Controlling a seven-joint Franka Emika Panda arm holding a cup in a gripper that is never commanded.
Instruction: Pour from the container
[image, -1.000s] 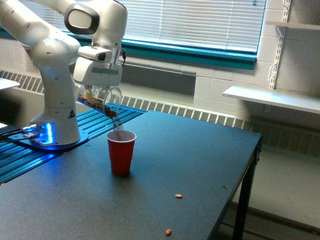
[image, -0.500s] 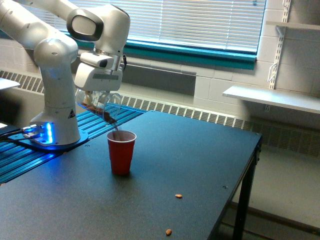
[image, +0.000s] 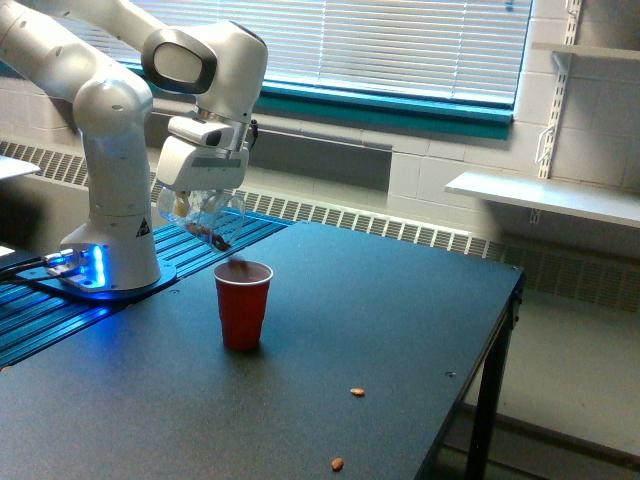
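My gripper (image: 197, 196) is shut on the clear plastic cup (image: 203, 217), which is tipped steeply with its mouth down toward the exterior view's right. A few brown nut pieces show near its lower lip, just above and left of the red cup (image: 243, 304). That red cup stands upright on the dark table (image: 380, 330), and brown pieces show at its rim. The fingers are mostly hidden behind the white gripper body.
Two loose nuts (image: 356, 391) (image: 337, 464) lie on the table toward its front right. The arm's base (image: 105, 260) stands left of the red cup on a blue-lit ribbed strip. The table's right edge drops off near a metal leg.
The clear cup has tipped further and emptied most of its nuts into the red cup. The wrist has shifted slightly right and lower.
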